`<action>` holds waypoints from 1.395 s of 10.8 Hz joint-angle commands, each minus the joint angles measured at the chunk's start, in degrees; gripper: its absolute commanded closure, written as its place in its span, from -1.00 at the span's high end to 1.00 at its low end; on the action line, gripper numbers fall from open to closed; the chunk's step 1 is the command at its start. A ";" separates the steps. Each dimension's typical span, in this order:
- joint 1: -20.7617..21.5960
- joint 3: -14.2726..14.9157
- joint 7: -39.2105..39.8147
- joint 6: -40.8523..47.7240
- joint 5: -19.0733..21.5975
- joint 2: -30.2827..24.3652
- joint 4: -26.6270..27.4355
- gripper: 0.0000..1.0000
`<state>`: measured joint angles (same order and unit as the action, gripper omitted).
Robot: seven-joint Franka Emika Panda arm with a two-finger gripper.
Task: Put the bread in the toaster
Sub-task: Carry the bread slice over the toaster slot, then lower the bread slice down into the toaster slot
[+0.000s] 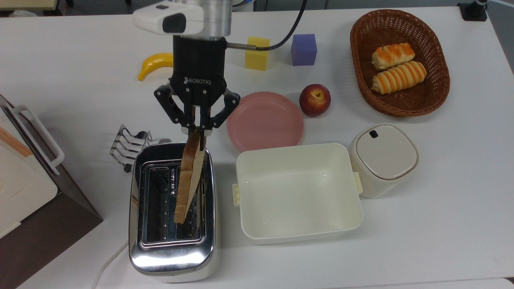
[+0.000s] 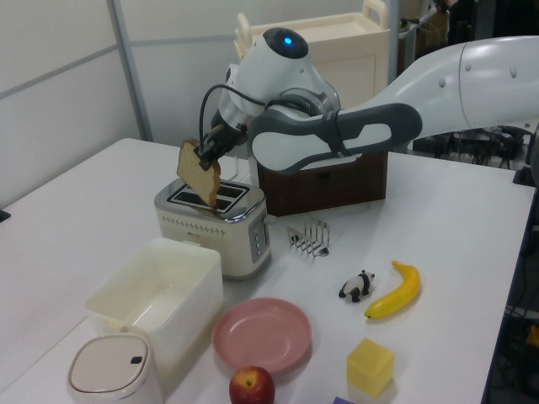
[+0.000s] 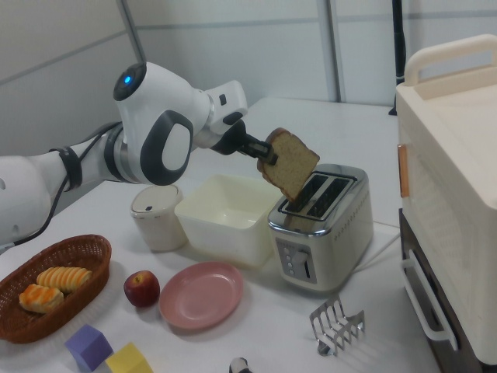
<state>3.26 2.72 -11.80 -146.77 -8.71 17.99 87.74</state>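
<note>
My gripper (image 1: 197,131) is shut on the top edge of the bread (image 1: 188,180), a speckled slice with brown crust that hangs tilted under it. The slice hangs over the chrome toaster (image 1: 172,259), above the slot on the top view's right, nearer the cream tub. In the left view the gripper (image 2: 210,151) holds the bread (image 2: 199,171) with its lower edge at the top of the toaster (image 2: 215,227). In the right view the bread (image 3: 292,165) slants down towards the toaster (image 3: 322,233). I cannot tell whether its lower corner is inside the slot.
A cream tub (image 1: 297,237) stands right beside the toaster, with a lidded canister (image 1: 383,158) past it. A wire rack (image 1: 128,144), pink plate (image 1: 265,120), apple (image 1: 315,100), banana (image 1: 154,64), two cubes and a basket (image 1: 361,80) of rolls lie behind. A brown cabinet (image 1: 48,224) stands at the top view's left.
</note>
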 commanded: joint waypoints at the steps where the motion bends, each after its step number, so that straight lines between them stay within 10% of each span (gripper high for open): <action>1: -0.28 0.00 -0.77 -0.62 -1.48 0.38 -0.81 -1.00; 15: -1.86 0.44 -0.33 -0.62 -3.76 0.46 0.07 -1.00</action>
<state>1.46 3.07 -11.77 -146.93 -10.49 18.59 87.33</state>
